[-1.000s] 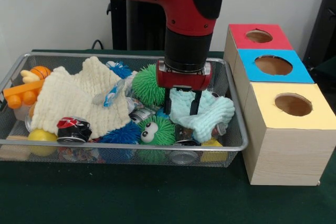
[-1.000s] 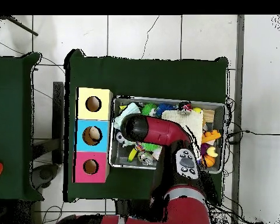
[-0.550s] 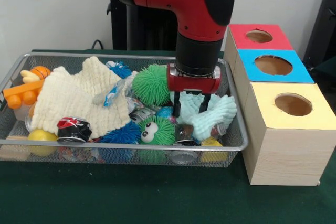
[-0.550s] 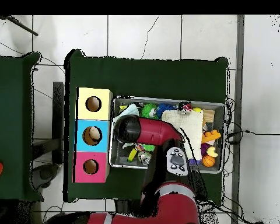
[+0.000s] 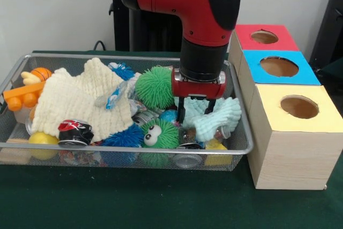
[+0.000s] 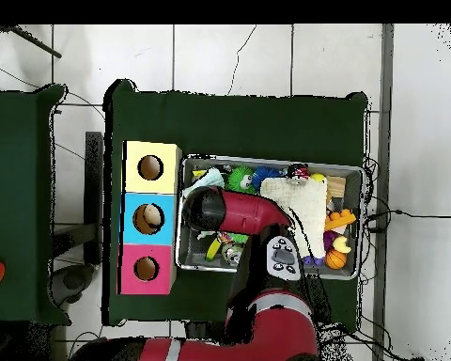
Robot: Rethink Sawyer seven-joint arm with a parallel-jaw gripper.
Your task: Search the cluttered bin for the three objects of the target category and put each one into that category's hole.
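A wire mesh bin point(image 5: 128, 148) holds a heap of toys, cloths and cans. My gripper point(image 5: 195, 109) hangs open at the bin's right end, its two black fingers point(image 5: 181, 110) standing either side of a fold of a mint-green fuzzy cloth point(image 5: 220, 115). Beside it lie a green spiky ball point(image 5: 154, 86), a green fuzzy ball with eyes point(image 5: 159, 134) and a cream cloth point(image 5: 80, 100). Three boxes with round holes stand right of the bin: red point(image 5: 264, 37), blue point(image 5: 278, 67), yellow point(image 5: 299, 107). From overhead, the arm point(image 6: 231, 211) covers the gripper and the bin's point(image 6: 267, 160) left part.
Crushed cans point(image 5: 75, 132) lie at the bin's front, with blue fuzzy balls point(image 5: 124, 138), a yellow lemon point(image 5: 43, 139) and orange toys point(image 5: 32, 81) at the left end. Green table cloth point(image 5: 134, 197) spreads in front. Overhead, the boxes point(image 6: 150, 218) line the bin's left side.
The gripper has shifted rightward in the front view, staying over the mint-green cloth. Its fingers stayed apart throughout.
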